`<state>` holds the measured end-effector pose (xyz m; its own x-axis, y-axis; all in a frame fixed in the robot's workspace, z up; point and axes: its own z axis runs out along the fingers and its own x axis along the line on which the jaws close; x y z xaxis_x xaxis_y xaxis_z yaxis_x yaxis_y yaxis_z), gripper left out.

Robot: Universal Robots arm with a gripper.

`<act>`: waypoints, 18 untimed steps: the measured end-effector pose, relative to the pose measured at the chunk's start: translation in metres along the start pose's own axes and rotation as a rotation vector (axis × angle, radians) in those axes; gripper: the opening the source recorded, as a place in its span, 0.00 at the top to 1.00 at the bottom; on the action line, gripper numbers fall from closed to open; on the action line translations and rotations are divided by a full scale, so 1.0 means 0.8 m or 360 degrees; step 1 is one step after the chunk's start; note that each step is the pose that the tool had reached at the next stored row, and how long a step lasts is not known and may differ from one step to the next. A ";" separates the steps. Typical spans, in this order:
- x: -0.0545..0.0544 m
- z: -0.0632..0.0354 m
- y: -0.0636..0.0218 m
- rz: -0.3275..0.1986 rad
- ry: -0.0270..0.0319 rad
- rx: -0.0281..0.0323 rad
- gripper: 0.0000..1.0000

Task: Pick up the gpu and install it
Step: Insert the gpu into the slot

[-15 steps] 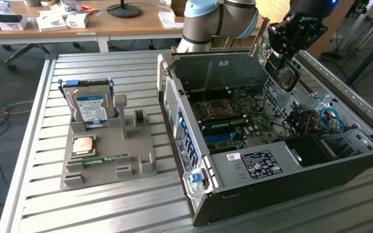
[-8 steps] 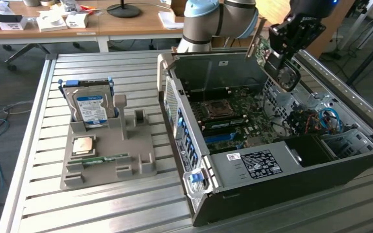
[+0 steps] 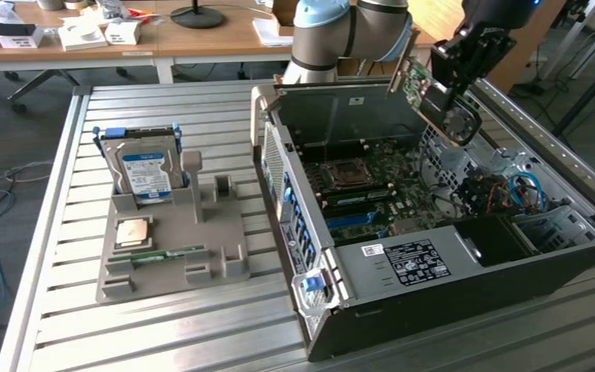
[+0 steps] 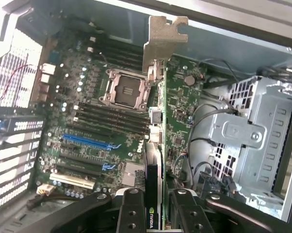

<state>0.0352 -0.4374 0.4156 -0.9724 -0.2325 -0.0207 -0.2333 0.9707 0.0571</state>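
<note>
My gripper (image 3: pixel 461 68) is shut on the gpu (image 3: pixel 429 94) and holds it in the air above the open computer case (image 3: pixel 380 256), near the case's far corner on the exterior view's right. The green card hangs tilted, and its black round fan (image 3: pixel 462 122) faces the exterior camera. In the wrist view the gpu (image 4: pixel 159 141) appears edge-on between my fingers (image 4: pixel 131 211), with its silver bracket (image 4: pixel 163 41) at the far end. Below it lies the motherboard (image 4: pixel 88 97) with a blue slot (image 4: pixel 87 141).
A grey holder tray (image 3: pixel 173 240) on the slatted table carries a hard drive (image 3: pixel 145 172), a CPU (image 3: pixel 134 231) and a memory stick (image 3: pixel 159 256). Inside the case are a metal drive cage (image 4: pixel 248 136), cables (image 3: pixel 520 190) and a power supply (image 3: pixel 406 260). A wooden desk (image 3: pixel 204 39) stands behind.
</note>
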 end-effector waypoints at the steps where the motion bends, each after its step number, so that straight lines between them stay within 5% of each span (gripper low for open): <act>1: 0.000 0.000 0.000 -0.0017 0.00011 -0.00003 0.74; 18: 0.000 0.000 0.000 -0.0287 0.00165 -0.00057 0.74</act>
<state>0.0349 -0.4374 0.4152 -0.9149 -0.4032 -0.0206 -0.4037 0.9131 0.0570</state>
